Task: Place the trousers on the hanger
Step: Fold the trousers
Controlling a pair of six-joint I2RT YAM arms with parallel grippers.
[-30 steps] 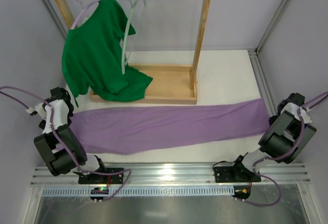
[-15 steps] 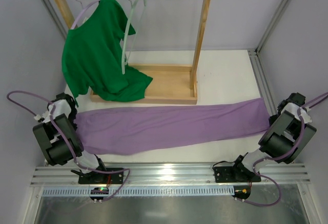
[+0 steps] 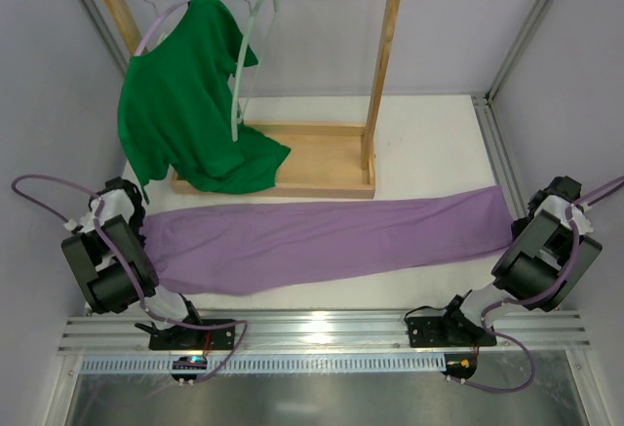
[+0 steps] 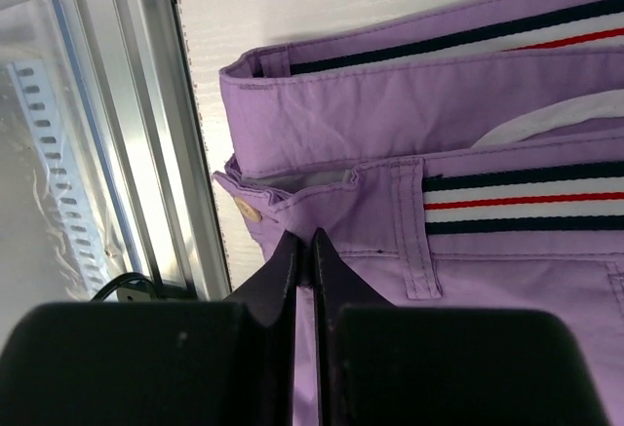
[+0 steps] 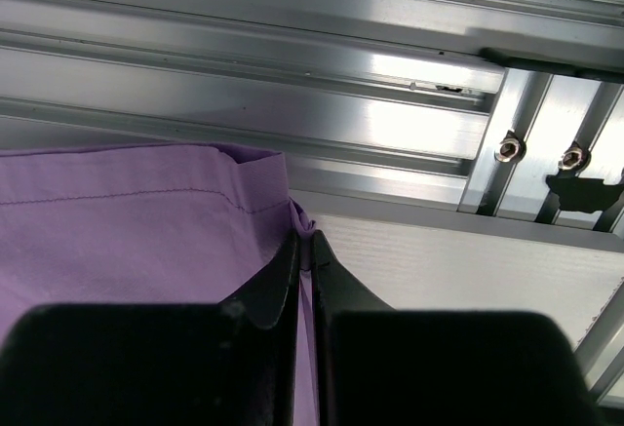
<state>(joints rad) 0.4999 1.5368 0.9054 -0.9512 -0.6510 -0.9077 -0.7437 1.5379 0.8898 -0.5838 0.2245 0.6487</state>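
Since the left gripper [image 4: 304, 251] pinches the trousers [image 3: 322, 241] at the waistband [image 4: 507, 197] and the right gripper [image 5: 305, 251] at the hem [image 5: 146, 197], they'd likely lift flat.

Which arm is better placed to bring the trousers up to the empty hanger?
Left, probably. The left pincer pinches the trousers at the waistband, nearer the hanger; the right pincer holds the far leg end.

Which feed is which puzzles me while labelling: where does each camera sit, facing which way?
Top external: above and behind the bases, looking down on the table; left arm and right arm show.
Left wrist: on the left arm, facing the waistband of the trousers; left gripper shut on it.
Right wrist: facing the trousers' hem by the rail; right gripper pinching it.
Shared: all three show the trousers.
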